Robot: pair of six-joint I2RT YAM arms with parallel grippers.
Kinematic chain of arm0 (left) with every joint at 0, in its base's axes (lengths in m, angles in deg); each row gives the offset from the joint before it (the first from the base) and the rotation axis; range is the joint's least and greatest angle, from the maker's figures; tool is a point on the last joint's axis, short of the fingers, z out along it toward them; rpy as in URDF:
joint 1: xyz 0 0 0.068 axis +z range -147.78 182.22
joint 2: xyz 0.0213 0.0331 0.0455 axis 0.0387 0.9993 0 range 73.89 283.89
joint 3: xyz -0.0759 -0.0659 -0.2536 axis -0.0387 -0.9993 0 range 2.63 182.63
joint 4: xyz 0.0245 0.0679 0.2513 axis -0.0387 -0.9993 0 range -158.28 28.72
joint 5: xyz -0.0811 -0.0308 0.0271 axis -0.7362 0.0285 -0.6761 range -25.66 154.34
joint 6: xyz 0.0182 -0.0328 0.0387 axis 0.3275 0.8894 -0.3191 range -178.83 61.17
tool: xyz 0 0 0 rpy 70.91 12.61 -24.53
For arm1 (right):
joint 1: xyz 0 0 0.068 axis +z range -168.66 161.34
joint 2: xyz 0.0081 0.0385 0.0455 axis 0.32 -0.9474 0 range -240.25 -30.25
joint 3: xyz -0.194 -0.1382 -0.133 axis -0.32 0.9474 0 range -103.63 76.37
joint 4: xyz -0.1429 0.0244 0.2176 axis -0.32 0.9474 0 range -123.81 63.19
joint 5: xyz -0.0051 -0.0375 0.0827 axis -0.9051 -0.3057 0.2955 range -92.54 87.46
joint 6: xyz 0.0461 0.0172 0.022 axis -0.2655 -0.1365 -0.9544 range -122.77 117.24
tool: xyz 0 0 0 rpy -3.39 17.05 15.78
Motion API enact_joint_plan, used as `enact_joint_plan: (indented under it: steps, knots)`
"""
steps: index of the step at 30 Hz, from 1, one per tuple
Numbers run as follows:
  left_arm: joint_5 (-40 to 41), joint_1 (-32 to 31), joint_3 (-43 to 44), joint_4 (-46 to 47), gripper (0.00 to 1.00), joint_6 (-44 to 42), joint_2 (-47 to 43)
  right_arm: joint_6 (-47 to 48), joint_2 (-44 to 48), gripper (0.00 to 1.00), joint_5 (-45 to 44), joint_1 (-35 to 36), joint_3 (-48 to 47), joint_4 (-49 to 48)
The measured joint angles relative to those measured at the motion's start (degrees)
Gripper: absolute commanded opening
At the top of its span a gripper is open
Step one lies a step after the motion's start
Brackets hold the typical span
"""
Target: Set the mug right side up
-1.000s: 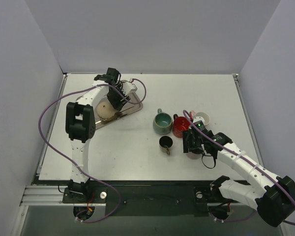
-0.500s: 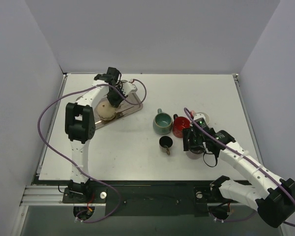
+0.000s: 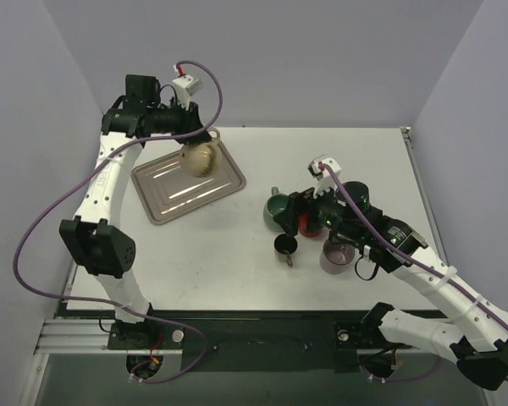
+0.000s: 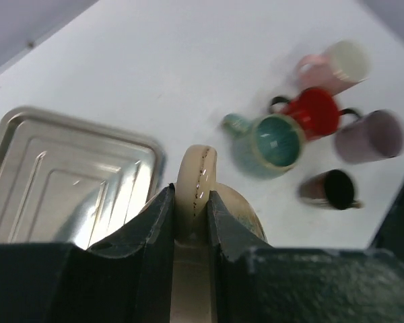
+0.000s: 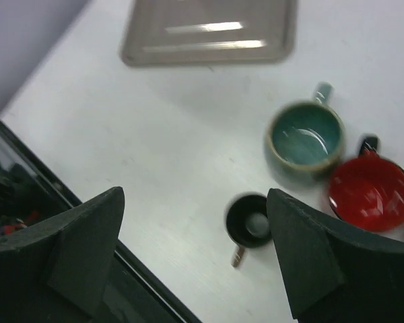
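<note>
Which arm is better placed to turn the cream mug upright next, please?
Left: the left jaws grip the cream mug by its handle, lifted near the tray; the right jaws hang open above the other mugs.

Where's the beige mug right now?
Top external view, left of centre: the beige ceramic mug hangs from the left gripper, fingers pinching its handle, above the far right part of the flat metal tray.

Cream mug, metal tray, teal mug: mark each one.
cream mug (image 3: 196,158), top external view, on its rounded body.
metal tray (image 3: 178,196), top external view, on its bare floor.
teal mug (image 5: 305,136), right wrist view, inside its bowl.
</note>
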Motion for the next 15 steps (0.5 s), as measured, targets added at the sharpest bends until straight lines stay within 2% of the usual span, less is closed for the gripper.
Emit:
enact_joint_plan:
  steps: [6, 10, 14, 15]
  knots:
    - [-14.8, -2.9, -8.9, 12.3, 0.00, 18.5, -13.7, -8.7, -7.2, 0.82, 8.6, 1.6, -0.2, -25.4]
    - [-19.9, -5.6, -11.4, 15.6, 0.00, 24.8, -18.9, -14.1, -13.7, 0.81, 10.8, 2.6, -0.3, -37.6]
    - [-21.5, -6.9, -12.1, 19.2, 0.00, 27.6, -20.2, -18.3, -16.9, 0.72, 13.7, 3.4, -0.8, -45.0]
    - [-21.6, -7.1, -12.2, 19.6, 0.00, 28.1, -20.2, -19.1, -17.6, 0.67, 14.1, 3.7, -1.3, -46.6]
